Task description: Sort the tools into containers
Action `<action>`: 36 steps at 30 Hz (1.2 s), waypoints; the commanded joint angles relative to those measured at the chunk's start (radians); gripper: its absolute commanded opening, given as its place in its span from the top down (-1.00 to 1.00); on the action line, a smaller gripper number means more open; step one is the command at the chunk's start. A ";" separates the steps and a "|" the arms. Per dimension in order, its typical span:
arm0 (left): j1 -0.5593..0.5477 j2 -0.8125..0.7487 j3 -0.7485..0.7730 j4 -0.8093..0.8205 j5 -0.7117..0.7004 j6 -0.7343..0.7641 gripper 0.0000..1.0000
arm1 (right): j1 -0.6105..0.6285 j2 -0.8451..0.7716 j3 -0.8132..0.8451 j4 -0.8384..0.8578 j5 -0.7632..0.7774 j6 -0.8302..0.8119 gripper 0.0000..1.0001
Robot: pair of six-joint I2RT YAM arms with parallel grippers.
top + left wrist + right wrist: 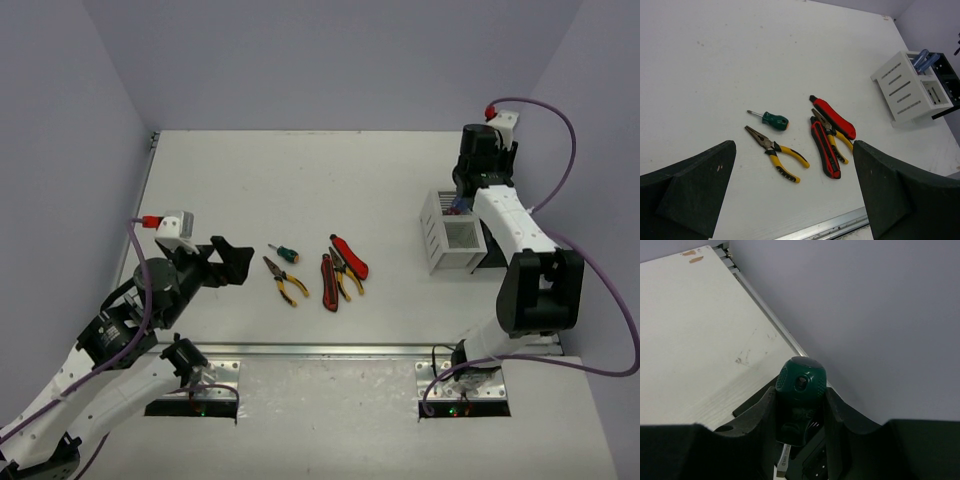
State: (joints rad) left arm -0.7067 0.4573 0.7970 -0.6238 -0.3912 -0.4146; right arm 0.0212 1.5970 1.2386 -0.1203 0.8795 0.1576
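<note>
Right gripper (801, 412) pinching a green-handled screwdriver (801, 382) near the white bin (432, 232); left gripper (792, 185) with fingers spread wide, facing the yellow-and-black pliers (776, 153).

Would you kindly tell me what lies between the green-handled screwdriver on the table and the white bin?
In the top view: two red-and-black cutters with yellow-handled pliers between them, then bare table up to the white bin.

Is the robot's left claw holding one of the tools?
No, the left gripper is wide open and empty, while the green screwdriver lies loose on the table beyond it.
</note>
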 commanded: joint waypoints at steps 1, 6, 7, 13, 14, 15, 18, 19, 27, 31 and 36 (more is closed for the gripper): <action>0.002 -0.018 -0.002 0.053 0.016 0.018 -1.00 | -0.018 -0.048 -0.078 0.136 0.032 0.032 1.00; 0.002 -0.031 -0.005 0.057 0.018 0.020 -1.00 | -0.081 -0.049 -0.144 0.149 -0.045 0.113 1.00; 0.001 -0.029 -0.006 0.059 0.022 0.021 -1.00 | -0.089 -0.046 -0.145 0.149 -0.050 0.120 1.00; 0.002 -0.008 -0.004 0.058 0.030 0.022 -1.00 | -0.146 -0.004 -0.151 0.156 -0.109 0.178 1.00; 0.001 -0.008 -0.004 0.058 0.029 0.023 -1.00 | -0.147 0.007 -0.145 0.161 -0.114 0.173 1.00; 0.001 -0.009 -0.005 0.059 0.029 0.023 -1.00 | -0.148 0.018 -0.136 0.162 -0.116 0.171 1.00; 0.003 -0.009 -0.005 0.059 0.031 0.023 -1.00 | -0.153 0.046 -0.123 0.168 -0.119 0.177 0.99; 0.003 -0.007 -0.004 0.058 0.031 0.022 -1.00 | -0.154 0.053 -0.129 0.178 -0.115 0.179 0.96; 0.001 -0.005 -0.006 0.058 0.027 0.023 -1.00 | -0.165 0.115 -0.132 0.222 -0.105 0.154 0.76; 0.001 0.004 -0.004 0.058 0.031 0.023 -1.00 | -0.166 0.109 -0.150 0.210 -0.094 0.169 -0.16; 0.002 0.005 -0.004 0.058 0.029 0.023 -1.00 | -0.167 0.079 -0.131 0.136 -0.108 0.217 -0.38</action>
State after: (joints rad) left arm -0.7067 0.4535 0.7959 -0.6094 -0.3691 -0.4004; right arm -0.1419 1.7146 1.0790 0.0311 0.7642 0.3200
